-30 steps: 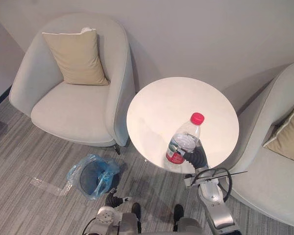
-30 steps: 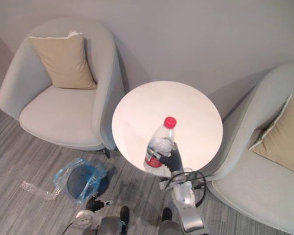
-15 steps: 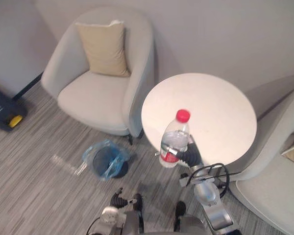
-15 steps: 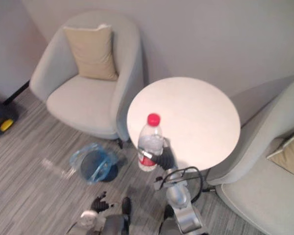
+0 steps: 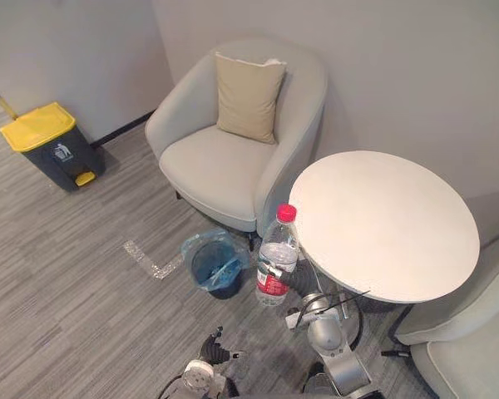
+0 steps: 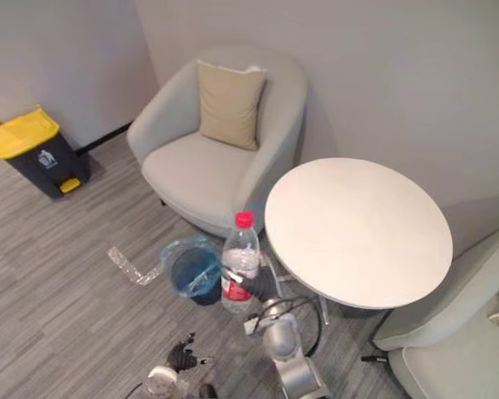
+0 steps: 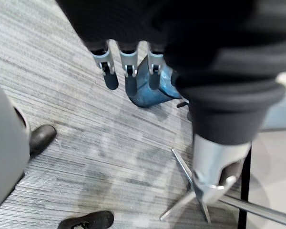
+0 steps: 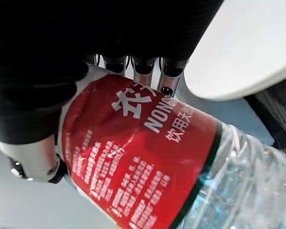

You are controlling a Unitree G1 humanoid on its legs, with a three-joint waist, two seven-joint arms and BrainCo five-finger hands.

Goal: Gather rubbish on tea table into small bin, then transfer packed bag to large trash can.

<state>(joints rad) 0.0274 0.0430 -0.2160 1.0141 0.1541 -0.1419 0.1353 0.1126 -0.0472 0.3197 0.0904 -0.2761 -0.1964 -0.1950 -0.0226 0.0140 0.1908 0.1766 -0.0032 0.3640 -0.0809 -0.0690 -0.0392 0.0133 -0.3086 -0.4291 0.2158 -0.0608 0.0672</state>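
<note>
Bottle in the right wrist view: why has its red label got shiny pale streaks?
Right wrist view: light glints off the crinkled red label of the clear plastic water bottle, gripped by the right hand. Left eye view: the round white table throws a dark shadow on the grey carpet under it.

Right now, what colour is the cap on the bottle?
Red. The cap on the bottle shows best in the left eye view.
</note>
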